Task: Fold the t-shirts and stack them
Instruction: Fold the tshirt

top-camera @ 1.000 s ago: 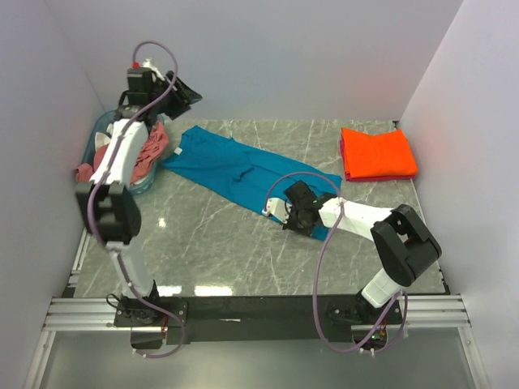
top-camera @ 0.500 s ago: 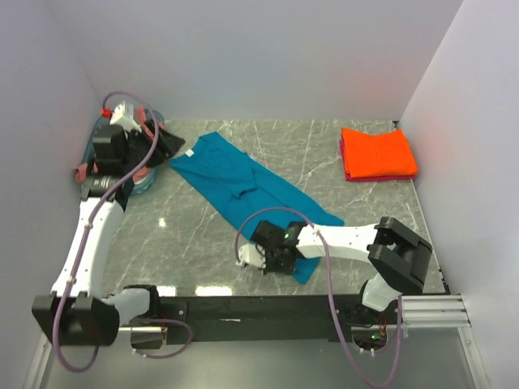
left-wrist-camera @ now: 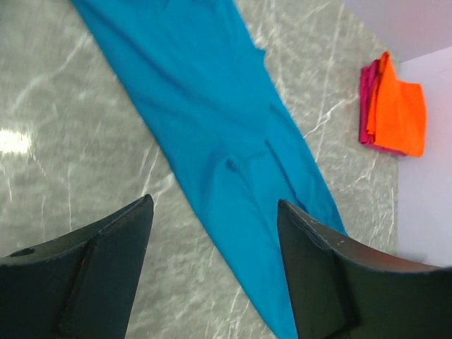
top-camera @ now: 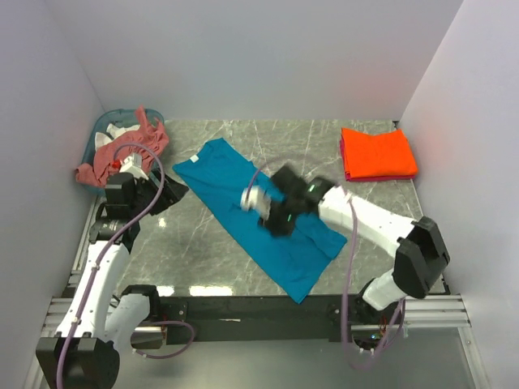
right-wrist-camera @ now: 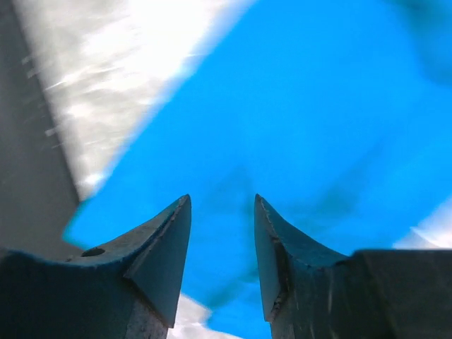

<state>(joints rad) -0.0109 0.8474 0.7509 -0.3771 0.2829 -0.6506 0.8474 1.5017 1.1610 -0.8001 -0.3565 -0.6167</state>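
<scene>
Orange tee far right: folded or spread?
Folded: the bright orange cloth t-shirt sits as a compact square on a pink cloth layer.

Concealed and indistinct regions.
The right gripper (top-camera: 272,211) is only a blur overhead; its arm covers part of the teal-blue t-shirt (top-camera: 231,188), itself blurred in the right wrist view; the salmon-pink t-shirt (top-camera: 123,156) hides most of the teal basket (top-camera: 99,134).

Teal t-shirt (top-camera: 227,182) now drawn out toward the near edge; right end effector (top-camera: 274,217) unclamped, above its middle
</scene>
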